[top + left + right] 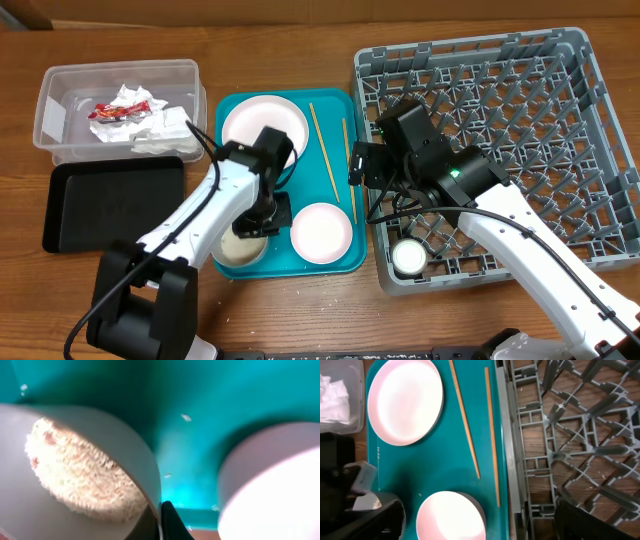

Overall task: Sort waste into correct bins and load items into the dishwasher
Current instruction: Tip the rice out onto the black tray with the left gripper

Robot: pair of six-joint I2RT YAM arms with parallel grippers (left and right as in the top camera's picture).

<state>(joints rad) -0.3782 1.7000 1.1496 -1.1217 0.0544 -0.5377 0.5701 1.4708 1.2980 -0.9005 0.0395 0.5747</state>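
Note:
My left gripper (262, 222) is shut on the rim of a small bowl of white rice (238, 250) at the teal tray's front left. In the left wrist view the rim sits between its fingers (159, 512), with the rice (75, 475) inside. An empty bowl (320, 232) stands beside it. My right gripper (362, 165) is open and empty above the tray's right edge; its wrist view (480, 515) shows the empty bowl (450, 517). The plate (255, 122) and two chopsticks (322, 150) lie on the tray. The dish rack (500, 130) holds a white cup (408, 257).
The clear tub (60, 100) at the back left holds crumpled wrappers (125, 108). The black tray (110, 200) lies in front of it. A few loose rice grains (186, 417) lie on the teal tray (290, 262). The rack's wall borders the tray's right side.

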